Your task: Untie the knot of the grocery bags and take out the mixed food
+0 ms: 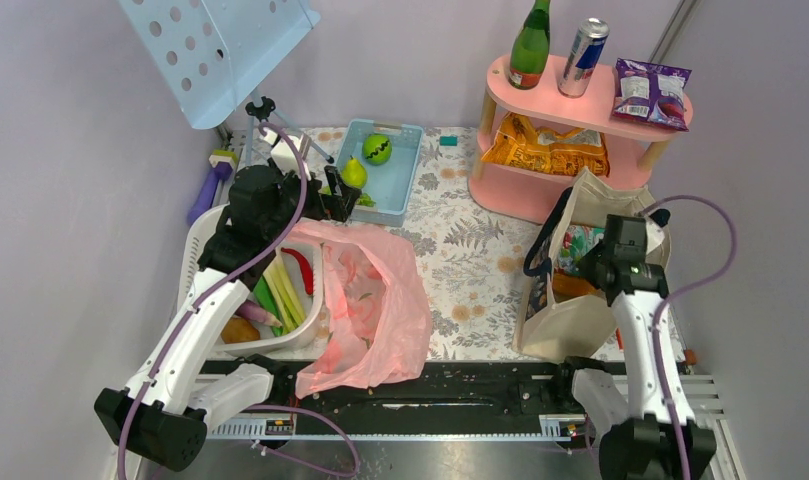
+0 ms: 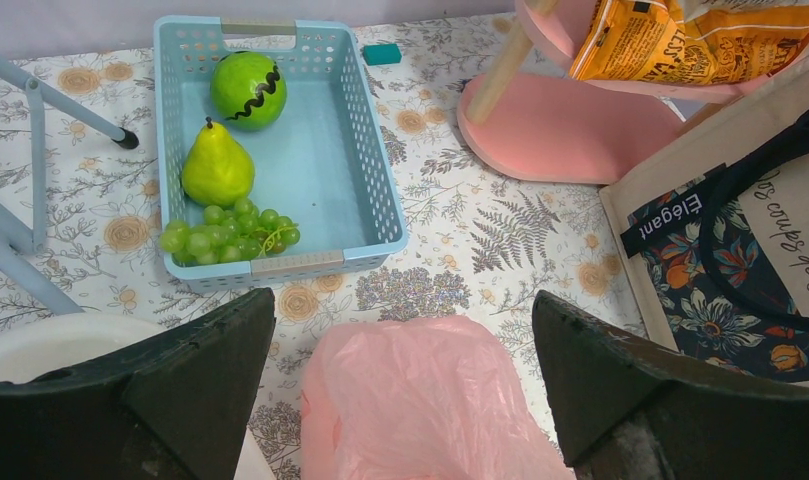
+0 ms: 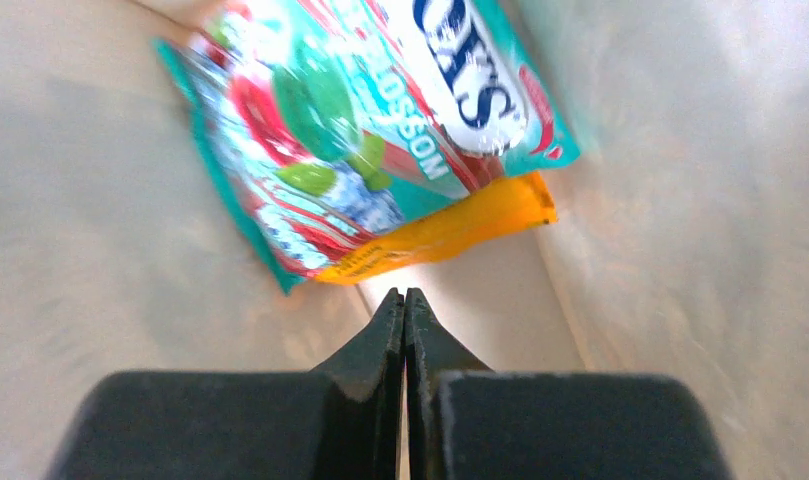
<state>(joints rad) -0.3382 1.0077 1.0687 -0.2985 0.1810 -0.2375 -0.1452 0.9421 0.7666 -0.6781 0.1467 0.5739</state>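
Pink bag (image 1: pixel 372 300): slumps loose on the desk (image 1: pixel 470 265) between the white tub and the tote. One edge laps over the tub's rim and the lower end reaches the black rail at the near edge. Whether a knot is in it I cannot tell.
Tote (image 1: pixel 570 320): stands upright at the right of the desk, just in front of the pink shelf. Its mouth is open and its black handles droop over its left side.
Food in the tote: a multicoloured snack packet (image 3: pixel 380 120) lies over an orange packet (image 3: pixel 460 235) at the bottom, against the pale cloth wall.
Right jaws: pressed together with nothing between them, down inside the tote, tips just short of the orange packet.
Left jaws: spread wide and holding nothing, hanging above the far end of the pink bag.
White tub (image 1: pixel 290 343): sits left of the pink bag, with leeks (image 1: pixel 285 295) and a red chilli (image 1: pixel 300 268) inside.
Blue basket (image 2: pixel 380 190): sits beyond the pink bag and holds a pear (image 2: pixel 218 165), a round green fruit with a black squiggle (image 2: pixel 248 88) and a bunch of green grapes (image 2: pixel 230 228).
Pink shelf (image 1: pixel 580 115): stands at the back right. A green bottle (image 1: pixel 530 40), a drink can (image 1: pixel 583 55) and a purple packet (image 1: pixel 652 92) are on top, and orange crisp packets (image 1: pixel 545 152) are on the middle level.
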